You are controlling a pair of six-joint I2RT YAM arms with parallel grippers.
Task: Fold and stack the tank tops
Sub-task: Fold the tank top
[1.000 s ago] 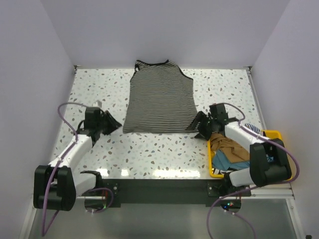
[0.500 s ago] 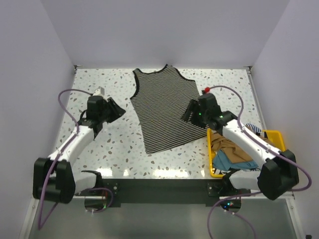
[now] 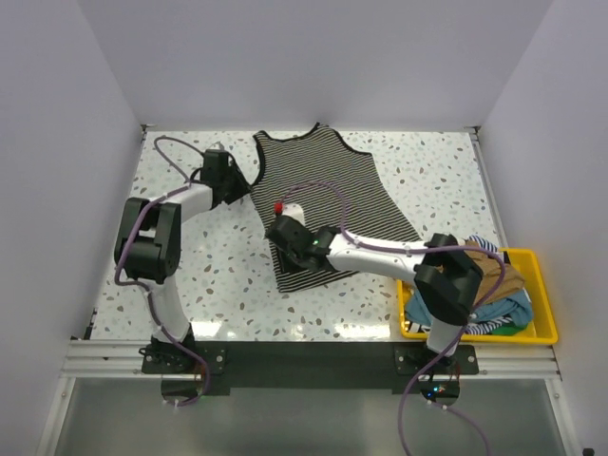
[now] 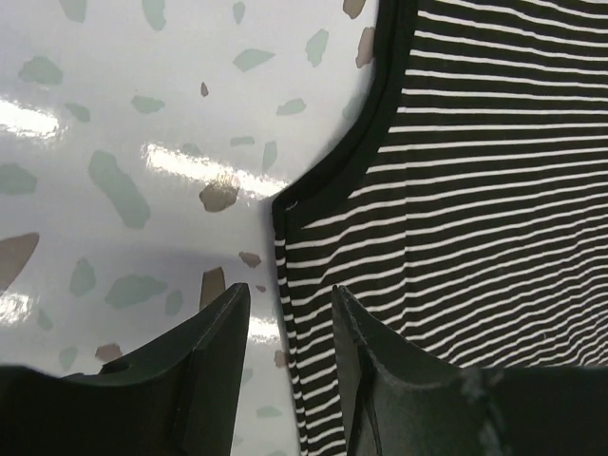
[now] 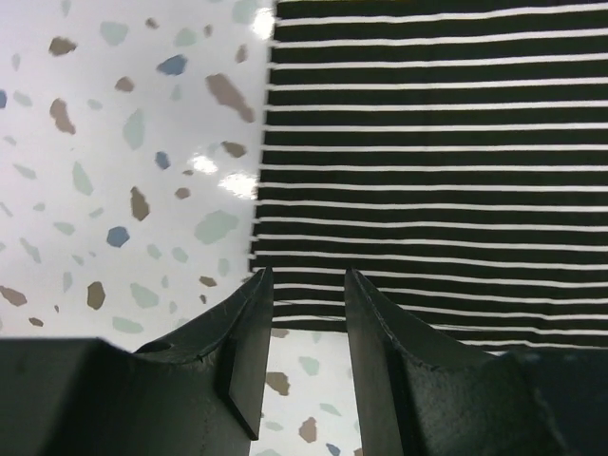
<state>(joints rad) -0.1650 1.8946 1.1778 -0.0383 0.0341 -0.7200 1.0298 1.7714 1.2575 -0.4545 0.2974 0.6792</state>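
The striped tank top [image 3: 328, 195] lies flat and turned at an angle on the speckled table, neckline at the back. My left gripper [image 3: 245, 182] is at its left side just below the armhole. In the left wrist view the left gripper [image 4: 290, 294] stands open, with the dark-trimmed cloth edge [image 4: 285, 256] between its fingers. My right gripper [image 3: 288, 256] reaches across to the near-left hem corner. In the right wrist view it [image 5: 308, 275] is open over the hem [image 5: 313, 318], not closed on it. A tan tank top [image 3: 494, 275] and a teal one [image 3: 494, 312] lie in the basket.
A yellow basket [image 3: 537, 334] stands at the near right edge of the table, with a broad-striped top [image 3: 480, 245] hanging over its far rim. The right arm's cable [image 3: 323, 187] loops over the striped top. White walls close in the table on three sides.
The left arm swung back to the top's left armhole. The right arm reached left across the top to its near-left hem corner. The right gripper's jaws stand closer together.
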